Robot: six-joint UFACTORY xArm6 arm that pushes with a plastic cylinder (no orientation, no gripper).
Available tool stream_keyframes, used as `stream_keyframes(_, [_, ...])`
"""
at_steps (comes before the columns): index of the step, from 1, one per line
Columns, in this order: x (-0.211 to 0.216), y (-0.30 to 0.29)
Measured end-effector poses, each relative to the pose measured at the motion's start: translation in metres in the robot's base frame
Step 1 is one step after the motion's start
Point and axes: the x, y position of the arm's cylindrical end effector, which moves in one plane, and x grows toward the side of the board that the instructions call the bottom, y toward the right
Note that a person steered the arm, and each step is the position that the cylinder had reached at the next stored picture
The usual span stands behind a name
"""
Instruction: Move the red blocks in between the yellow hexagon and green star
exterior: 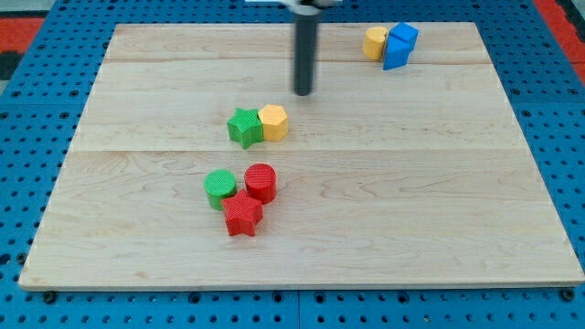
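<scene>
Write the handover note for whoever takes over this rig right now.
My tip rests on the board above and to the right of the yellow hexagon, touching no block.
The green star and yellow hexagon sit pressed together, no gap between them.
The red cylinder and red star lie below, clustered with a green cylinder.
Done: nothing visible. Left: separate star and hexagon, push both reds between.

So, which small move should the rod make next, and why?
Probably first part the pair: my tip sits just above the yellow hexagon, which touches the green star, so no gap exists for the red blocks. I would slide down onto the hexagon's left edge and nudge it toward the view's right. The red cylinder and red star wait below.
</scene>
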Motion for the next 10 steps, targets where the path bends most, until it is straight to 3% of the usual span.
stream_keyframes(1, [0.024, -0.041])
stream_keyframes(2, [0.046, 0.018])
stream_keyframes(3, [0.049, 0.023])
stream_keyframes(4, [0.085, 0.044])
stream_keyframes(6, [0.094, 0.111])
stream_keyframes(7, [0.118, 0.161])
stream_keyframes(8, [0.167, 0.164])
stream_keyframes(10, [0.194, 0.138])
